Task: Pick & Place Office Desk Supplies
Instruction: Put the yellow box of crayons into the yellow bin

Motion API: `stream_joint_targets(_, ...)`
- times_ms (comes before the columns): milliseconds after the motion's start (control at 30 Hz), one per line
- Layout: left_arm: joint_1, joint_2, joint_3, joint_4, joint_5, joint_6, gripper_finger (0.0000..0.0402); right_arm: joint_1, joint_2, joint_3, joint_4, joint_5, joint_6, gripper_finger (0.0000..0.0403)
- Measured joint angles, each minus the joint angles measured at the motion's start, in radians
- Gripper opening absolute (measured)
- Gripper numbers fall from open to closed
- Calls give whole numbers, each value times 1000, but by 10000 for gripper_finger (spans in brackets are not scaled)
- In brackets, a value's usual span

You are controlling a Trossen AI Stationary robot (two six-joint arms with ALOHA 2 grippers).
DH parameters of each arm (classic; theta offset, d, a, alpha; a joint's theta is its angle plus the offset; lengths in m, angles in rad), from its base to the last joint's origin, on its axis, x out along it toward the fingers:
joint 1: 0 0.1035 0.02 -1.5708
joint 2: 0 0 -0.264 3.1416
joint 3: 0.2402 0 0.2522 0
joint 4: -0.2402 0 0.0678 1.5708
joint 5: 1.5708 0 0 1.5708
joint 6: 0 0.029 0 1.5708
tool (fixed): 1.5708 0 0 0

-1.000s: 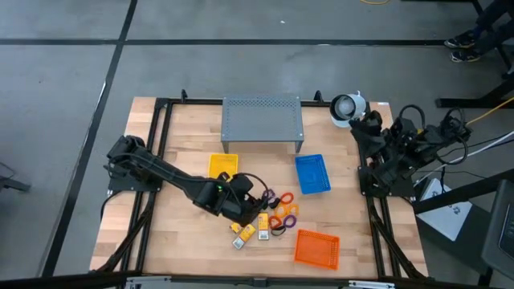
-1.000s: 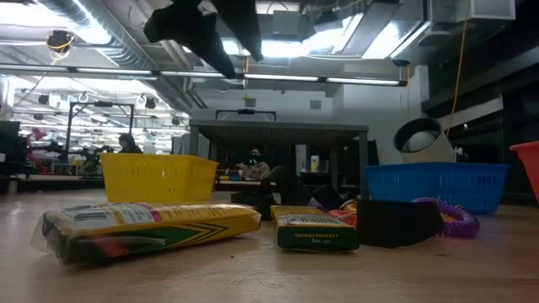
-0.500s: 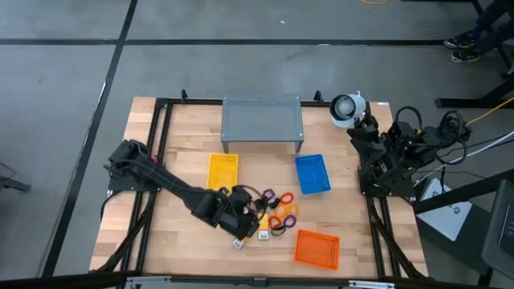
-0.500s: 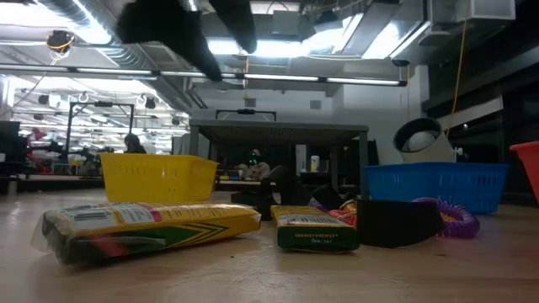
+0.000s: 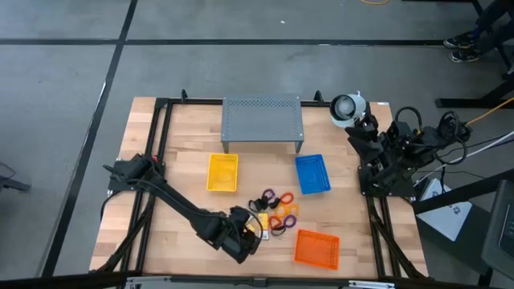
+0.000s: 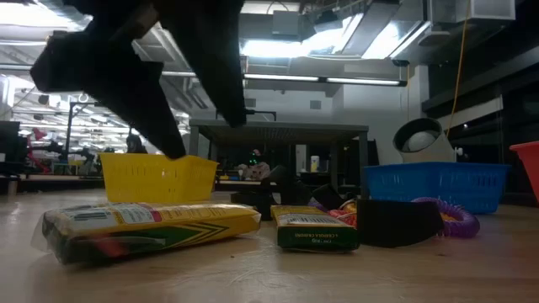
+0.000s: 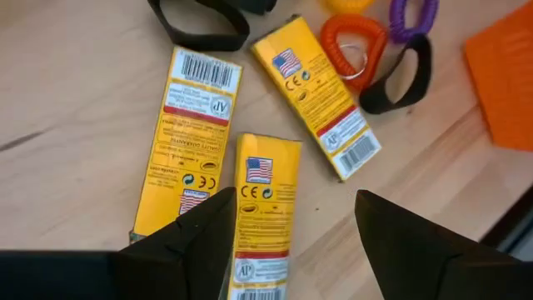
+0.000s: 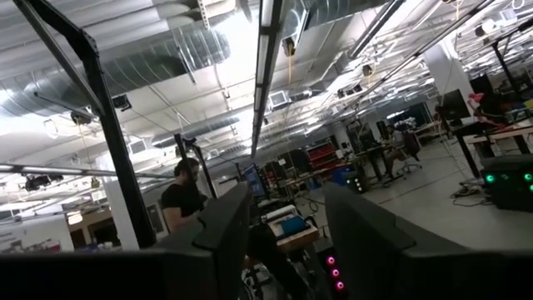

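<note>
Three yellow-and-white packets lie flat on the wood near the table's front edge: one [image 7: 187,142], one [image 7: 321,96] and a middle one [image 7: 262,208]. My left gripper [image 7: 291,242] hangs open over them, pointing steeply down, a finger on either side of the middle packet's near end without touching it. The low view shows the gripper [image 6: 206,139] still above a packet [image 6: 143,227]. Orange [image 7: 354,42], purple [image 7: 414,17] and black [image 7: 400,75] loops lie just beyond. My right gripper [image 8: 287,208] waits open at the table's right edge, pointing up into the room.
A yellow tray [image 5: 222,172] and a blue tray [image 5: 312,174] stand mid-table, and an orange tray [image 5: 316,248] sits at the front right. The grey perforated stand [image 5: 262,120] is at the back. A person shows far off in the room [image 8: 179,204].
My left gripper has moved toward the table's near edge and down, from beside the yellow tray to just above the packets, rolling its wrist on the way. The packets and loops have stayed where they lay.
</note>
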Motion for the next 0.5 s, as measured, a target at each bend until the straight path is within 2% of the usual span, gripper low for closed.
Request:
stream_joint_targets(300,33,14,0,-4,16,-4,244,0,0,0,-48,-32,47,160)
stream_joint_targets(500,49,32,0,23,90,25,244,0,0,0,-50,-54,44,160)
